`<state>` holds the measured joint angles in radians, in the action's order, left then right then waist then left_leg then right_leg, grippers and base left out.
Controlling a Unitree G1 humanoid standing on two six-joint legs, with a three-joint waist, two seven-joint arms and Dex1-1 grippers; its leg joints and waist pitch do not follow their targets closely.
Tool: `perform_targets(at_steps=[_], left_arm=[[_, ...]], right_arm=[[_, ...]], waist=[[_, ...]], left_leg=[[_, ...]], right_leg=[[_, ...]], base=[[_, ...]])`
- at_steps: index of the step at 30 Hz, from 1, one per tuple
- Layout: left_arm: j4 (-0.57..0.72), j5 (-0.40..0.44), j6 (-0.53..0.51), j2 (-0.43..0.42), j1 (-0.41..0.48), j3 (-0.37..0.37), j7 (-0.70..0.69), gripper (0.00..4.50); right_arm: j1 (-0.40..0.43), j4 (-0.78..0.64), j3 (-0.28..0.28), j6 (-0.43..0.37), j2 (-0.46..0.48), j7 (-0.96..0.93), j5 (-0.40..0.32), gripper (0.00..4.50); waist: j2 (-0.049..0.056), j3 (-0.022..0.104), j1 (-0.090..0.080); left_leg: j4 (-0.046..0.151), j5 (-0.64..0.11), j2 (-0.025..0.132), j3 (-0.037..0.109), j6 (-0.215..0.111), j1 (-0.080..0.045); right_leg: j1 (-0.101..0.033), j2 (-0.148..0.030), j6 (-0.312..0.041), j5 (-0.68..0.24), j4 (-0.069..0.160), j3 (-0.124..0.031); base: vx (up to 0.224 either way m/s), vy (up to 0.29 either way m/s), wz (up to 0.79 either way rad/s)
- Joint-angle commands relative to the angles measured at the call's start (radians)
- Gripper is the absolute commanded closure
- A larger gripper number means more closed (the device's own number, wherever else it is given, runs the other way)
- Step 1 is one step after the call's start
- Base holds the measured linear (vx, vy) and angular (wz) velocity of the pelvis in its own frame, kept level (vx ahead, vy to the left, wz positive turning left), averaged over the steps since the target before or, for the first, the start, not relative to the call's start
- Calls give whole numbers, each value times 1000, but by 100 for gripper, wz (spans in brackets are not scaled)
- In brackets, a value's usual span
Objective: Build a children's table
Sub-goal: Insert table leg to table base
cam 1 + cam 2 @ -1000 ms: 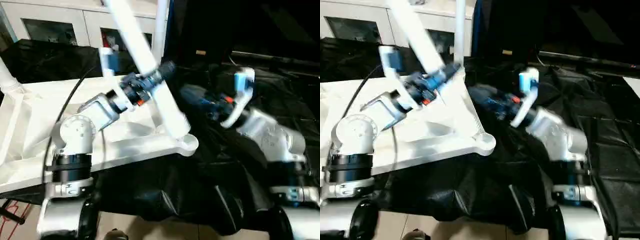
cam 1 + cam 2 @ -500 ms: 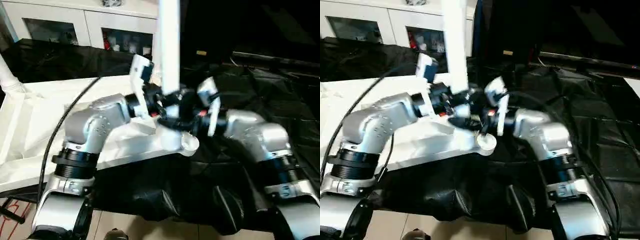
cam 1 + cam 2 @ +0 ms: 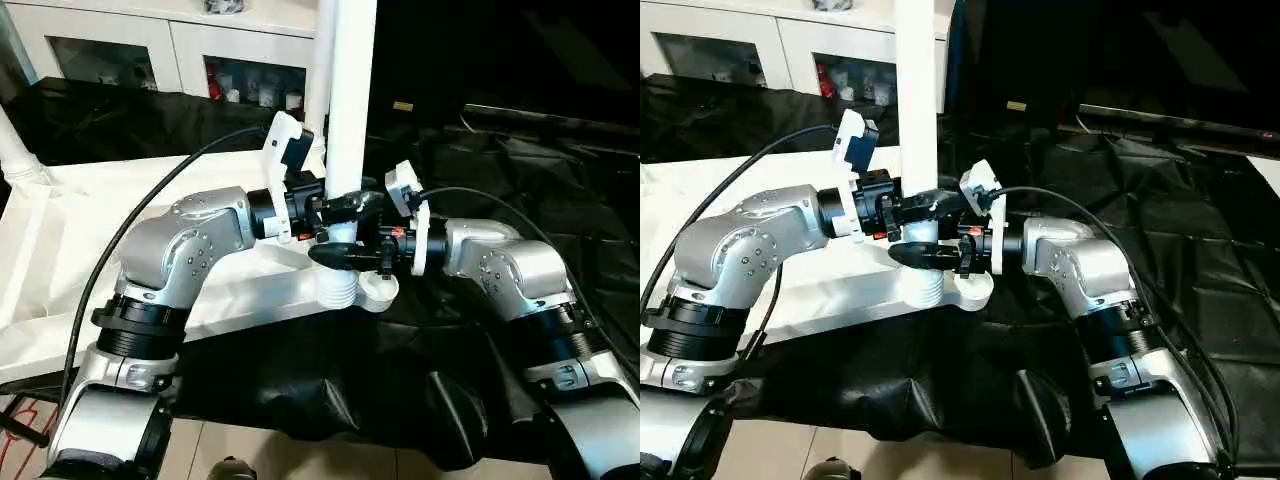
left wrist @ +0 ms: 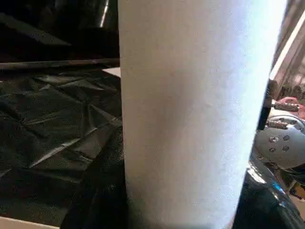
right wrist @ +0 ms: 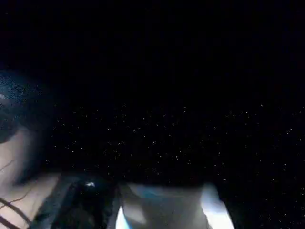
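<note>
While both end effectors (image 3: 345,215) clamp the upright leg (image 3: 350,90), its threaded end hangs free beside the tabletop's corner socket (image 3: 375,290)

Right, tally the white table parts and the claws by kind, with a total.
Table top: 1
Table legs: 3, the centre leg, one behind it, one at the left edge
Claws: 2, left claw and right claw
Total: 6
</note>
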<state>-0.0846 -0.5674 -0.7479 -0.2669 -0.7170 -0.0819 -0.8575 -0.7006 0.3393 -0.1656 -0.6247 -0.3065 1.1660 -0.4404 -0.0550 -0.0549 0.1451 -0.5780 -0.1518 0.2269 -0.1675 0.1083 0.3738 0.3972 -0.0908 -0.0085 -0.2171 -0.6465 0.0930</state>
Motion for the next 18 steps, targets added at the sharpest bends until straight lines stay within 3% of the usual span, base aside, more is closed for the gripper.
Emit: perform_targets(at_steps=[1,2,11,18], left_arm=[[46,-43,-18,17,-7,-19,-34,259],[46,-44,-18,18,-7,-18,-35,259],[41,-41,-22,19,-15,-24,-52,259],[37,-35,-14,34,-22,-29,-51,259]], right_arm=[[-9,13,-6,-11,-20,0,5,170],[-8,12,-8,-12,-20,4,5,192],[-3,13,-25,-17,-26,41,13,251],[9,6,-37,-22,-31,62,19,261]], waist=[[0,76,2],[0,76,1],[3,77,2],[3,78,3]], left_leg=[[49,-97,-2,-10,3,-7],[48,-99,-3,-11,3,-7],[48,-110,-2,-10,6,-9],[47,-106,-3,-10,3,-8]], right_leg=[[-68,-43,-198,32,65,-49],[-68,-42,-199,31,66,-49],[-67,-43,-203,26,66,-48],[-69,-43,-206,31,66,-49]], base=[[0,0,0],[0,0,0],[0,0,0],[0,0,0]])
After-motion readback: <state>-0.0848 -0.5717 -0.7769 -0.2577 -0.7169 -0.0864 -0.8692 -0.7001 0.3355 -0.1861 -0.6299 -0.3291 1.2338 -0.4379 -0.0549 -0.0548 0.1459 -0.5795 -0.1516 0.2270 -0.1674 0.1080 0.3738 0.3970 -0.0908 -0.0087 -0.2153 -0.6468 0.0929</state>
